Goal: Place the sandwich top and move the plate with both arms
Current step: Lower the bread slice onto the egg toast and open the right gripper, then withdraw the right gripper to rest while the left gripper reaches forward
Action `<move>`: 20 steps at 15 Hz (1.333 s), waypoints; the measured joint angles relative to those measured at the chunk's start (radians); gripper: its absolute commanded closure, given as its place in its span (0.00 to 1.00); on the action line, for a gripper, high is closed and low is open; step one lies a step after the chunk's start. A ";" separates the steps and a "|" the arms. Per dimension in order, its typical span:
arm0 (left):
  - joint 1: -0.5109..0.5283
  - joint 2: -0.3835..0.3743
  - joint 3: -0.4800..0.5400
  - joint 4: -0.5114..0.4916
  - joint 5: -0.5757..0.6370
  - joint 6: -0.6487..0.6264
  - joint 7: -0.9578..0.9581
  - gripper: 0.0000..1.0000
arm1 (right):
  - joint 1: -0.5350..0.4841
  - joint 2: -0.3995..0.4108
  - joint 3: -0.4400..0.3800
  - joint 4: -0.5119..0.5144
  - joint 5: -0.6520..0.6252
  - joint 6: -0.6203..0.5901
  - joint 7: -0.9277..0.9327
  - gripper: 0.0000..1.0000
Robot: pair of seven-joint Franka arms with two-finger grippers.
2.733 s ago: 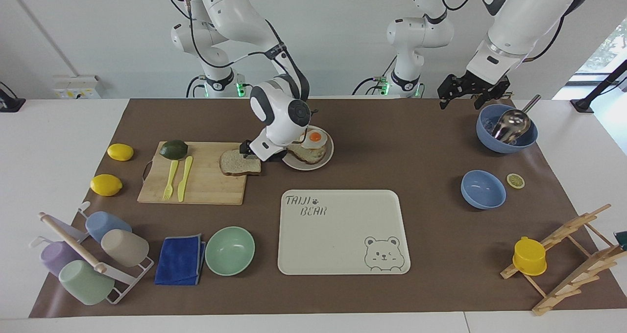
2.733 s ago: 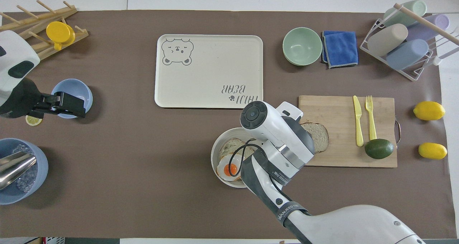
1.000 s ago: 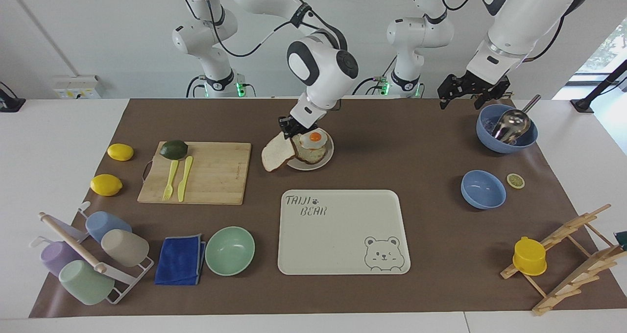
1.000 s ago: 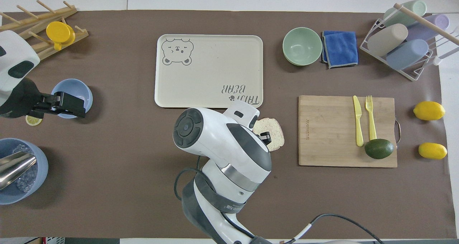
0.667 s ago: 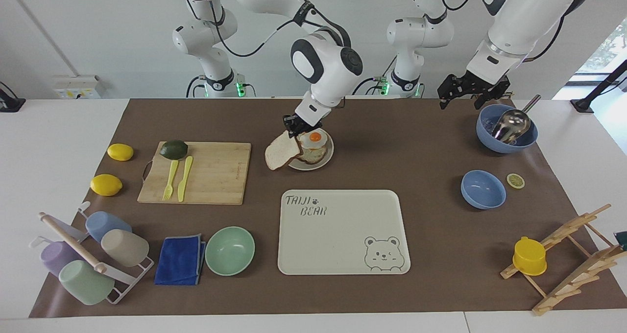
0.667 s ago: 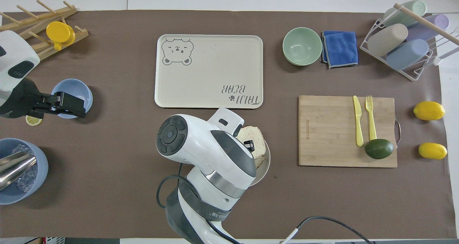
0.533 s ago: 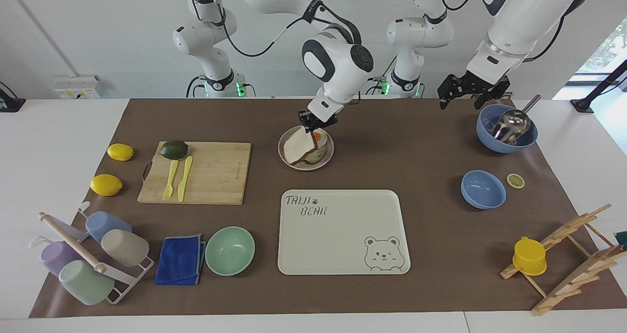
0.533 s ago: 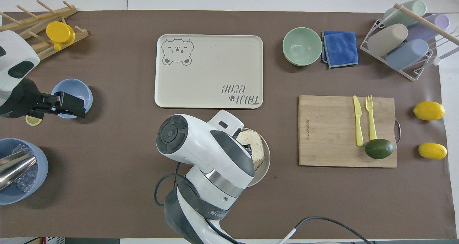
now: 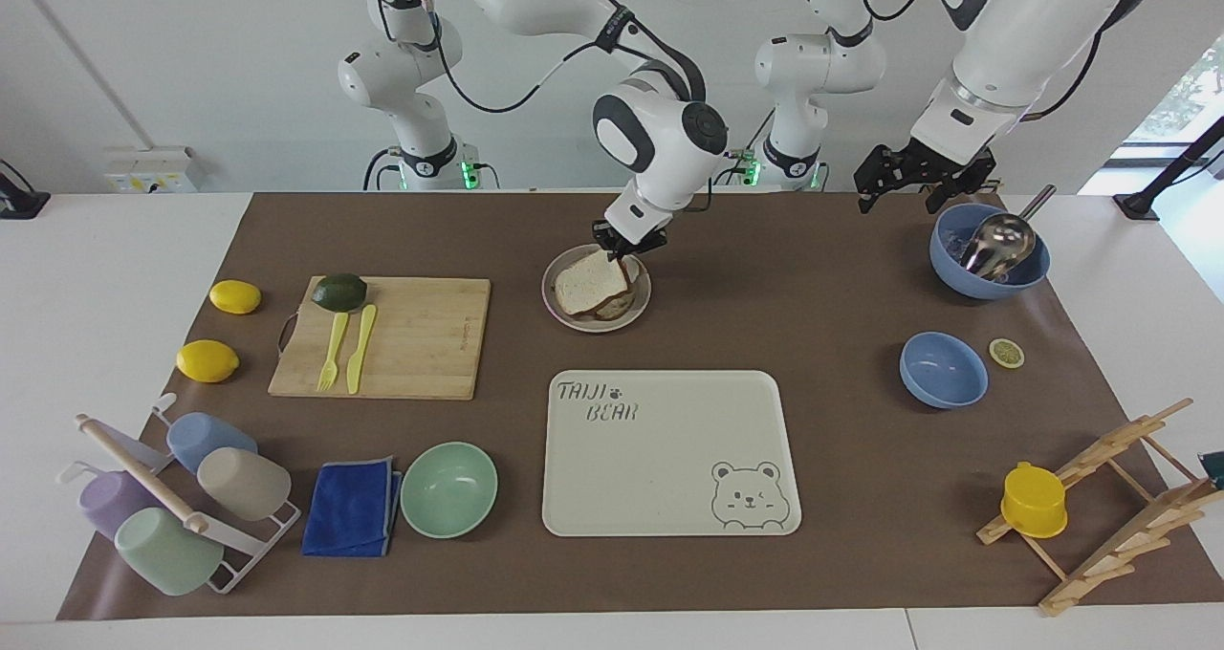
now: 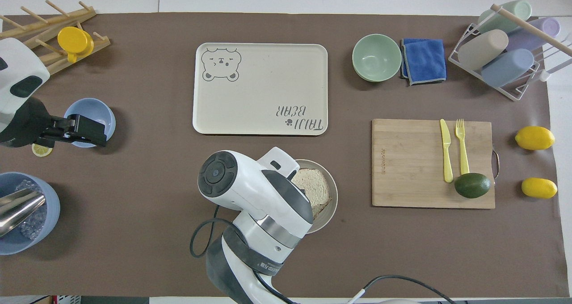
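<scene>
While the sandwich top point(image 9: 586, 280) is gripped by its edge in the right gripper point(image 9: 626, 248), whose jaws are clamped on the crust, it lies tilted over the lower slice on the plate point(image 9: 641, 305), its held edge raised. The plate sits nearer the robots than the tray point(image 9: 669, 459), which is taken as the landmark for what follows.

If the slice is released while so tilted, it could be dropped askew or slid off toward the plate's rim, it is judged. If it is pressed down too far, the filling beneath could be squashed, or the plate nudged across the mat. Crust could also be torn if the jaws are withdrawn sideways before being opened. The plate must later be carried by both arms, so a pull that is not matched between them could tip it.

The left gripper point(image 9: 916, 184) is held with jaws spread wide and empty, waiting over the mat near the smaller blue bowl, well off toward the left arm's end from the tray.

Counted: one plate, one tray, one cutting board point(image 9: 382, 336) beside the tray toward the right arm's end, two lemons point(image 9: 234, 296), one avocado point(image 9: 338, 292), one knife, one fork, one green bowl point(image 9: 448, 488) just beside the tray, two blue bowls, one blue cloth point(image 9: 351, 507), four cups in a rack, and one yellow cup point(image 9: 1034, 499) on a wooden rack.
</scene>
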 measured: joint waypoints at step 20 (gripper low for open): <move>0.000 0.000 0.000 0.000 0.000 0.000 0.000 0.00 | -0.386 -0.275 -0.023 0.005 0.062 0.027 -0.144 0.00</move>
